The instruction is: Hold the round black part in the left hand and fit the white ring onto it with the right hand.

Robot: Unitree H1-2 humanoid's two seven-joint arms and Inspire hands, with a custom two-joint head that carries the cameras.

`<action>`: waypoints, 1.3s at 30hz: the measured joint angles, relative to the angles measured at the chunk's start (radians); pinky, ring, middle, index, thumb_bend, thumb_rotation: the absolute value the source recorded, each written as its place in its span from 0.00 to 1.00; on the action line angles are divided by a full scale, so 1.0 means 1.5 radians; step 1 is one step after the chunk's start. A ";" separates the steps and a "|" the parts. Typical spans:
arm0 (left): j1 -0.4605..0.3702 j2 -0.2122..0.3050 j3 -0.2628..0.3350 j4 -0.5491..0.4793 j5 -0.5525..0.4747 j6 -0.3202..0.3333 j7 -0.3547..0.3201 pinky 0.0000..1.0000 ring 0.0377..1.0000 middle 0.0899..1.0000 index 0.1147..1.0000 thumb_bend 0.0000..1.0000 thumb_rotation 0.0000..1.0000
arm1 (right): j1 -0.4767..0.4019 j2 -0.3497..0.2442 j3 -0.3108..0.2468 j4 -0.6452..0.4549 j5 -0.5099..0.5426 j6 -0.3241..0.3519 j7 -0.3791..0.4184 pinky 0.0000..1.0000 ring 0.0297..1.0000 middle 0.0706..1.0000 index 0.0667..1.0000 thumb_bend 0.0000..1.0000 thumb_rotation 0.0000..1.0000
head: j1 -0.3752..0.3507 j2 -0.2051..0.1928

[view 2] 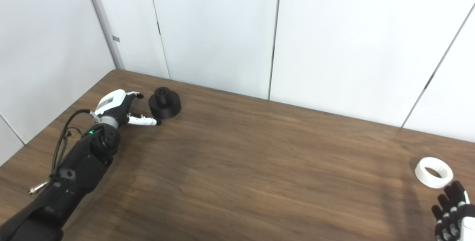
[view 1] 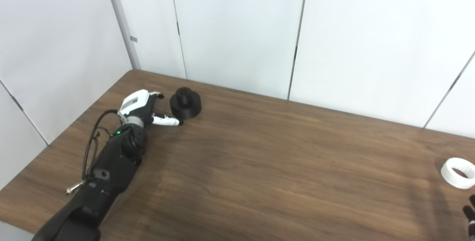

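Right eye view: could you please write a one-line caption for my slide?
Left hand open beside the black part; right hand open near the white ring, both over the table.

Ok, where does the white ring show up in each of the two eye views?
Left eye view: the white ring lies flat on the table at the far right edge, slightly cut off by the frame.
Right eye view: the ring sits lower right, fully in view, just beyond the right hand's fingers.
Shared landmark: the round black part at the far left, beside the left hand.
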 measured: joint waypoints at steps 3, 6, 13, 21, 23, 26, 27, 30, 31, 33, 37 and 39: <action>-0.006 -0.003 0.000 0.012 -0.007 -0.002 0.003 1.00 0.97 0.94 0.83 1.00 0.42 | 0.000 0.000 0.001 -0.001 -0.002 0.001 0.000 1.00 1.00 1.00 1.00 0.56 1.00 | 0.000 0.001; -0.007 -0.009 0.000 0.012 -0.026 -0.002 0.003 1.00 0.97 0.93 0.83 1.00 0.42 | 0.000 -0.004 0.002 0.000 0.007 0.001 0.008 1.00 1.00 1.00 1.00 0.61 1.00 | -0.001 0.003; -0.017 -0.011 -0.005 0.019 -0.041 -0.006 0.009 1.00 0.97 0.93 0.82 1.00 0.43 | 0.000 -0.012 0.003 -0.001 0.008 0.001 0.018 1.00 1.00 1.00 1.00 0.60 1.00 | -0.003 0.007; -0.030 -0.019 -0.023 0.033 -0.046 -0.004 0.013 0.96 0.96 0.93 0.82 1.00 0.46 | 0.002 -0.011 0.003 -0.009 -0.010 0.003 0.011 1.00 1.00 1.00 1.00 0.59 1.00 | -0.004 0.010; -0.034 -0.021 -0.030 0.034 -0.045 -0.001 0.013 0.97 0.96 0.93 0.82 1.00 0.46 | 0.002 -0.010 0.003 -0.014 -0.013 0.004 0.009 1.00 1.00 1.00 1.00 0.60 1.00 | -0.005 0.011; -0.039 -0.024 -0.035 0.035 -0.045 0.001 0.013 0.95 0.96 0.93 0.82 1.00 0.44 | 0.002 -0.010 0.003 -0.015 -0.016 0.006 0.009 1.00 1.00 1.00 1.00 0.57 1.00 | -0.005 0.011; -0.041 -0.024 -0.036 0.036 -0.045 0.001 0.013 0.95 0.95 0.92 0.82 1.00 0.44 | 0.002 -0.010 0.003 -0.015 -0.017 0.007 0.009 1.00 1.00 1.00 1.00 0.57 1.00 | -0.005 0.011; -0.050 -0.026 -0.039 0.053 -0.045 0.000 0.019 0.96 0.96 0.93 0.82 1.00 0.43 | 0.002 -0.010 0.002 -0.015 -0.016 0.008 0.010 1.00 1.00 1.00 1.00 0.58 1.00 | -0.005 0.011; -0.053 -0.026 -0.039 0.061 -0.045 0.000 0.020 0.97 0.96 0.93 0.81 1.00 0.42 | 0.002 -0.010 0.002 -0.015 -0.015 0.008 0.010 1.00 1.00 1.00 1.00 0.58 1.00 | -0.005 0.011; -0.055 -0.027 -0.039 0.065 -0.045 0.000 0.022 0.97 0.96 0.93 0.82 1.00 0.41 | 0.002 -0.010 0.001 -0.015 -0.012 0.007 0.010 1.00 1.00 1.00 1.00 0.58 1.00 | -0.007 0.011; -0.059 -0.033 -0.038 0.077 -0.047 -0.002 0.033 0.98 0.96 0.92 0.80 1.00 0.40 | 0.002 -0.009 0.001 -0.015 -0.012 0.007 0.010 1.00 1.00 1.00 1.00 0.57 1.00 | -0.007 0.012; -0.059 -0.036 -0.038 0.080 -0.048 -0.004 0.040 0.97 0.95 0.91 0.80 1.00 0.39 | 0.002 -0.009 0.001 -0.015 -0.013 0.007 0.010 1.00 1.00 1.00 1.00 0.59 1.00 | -0.008 0.012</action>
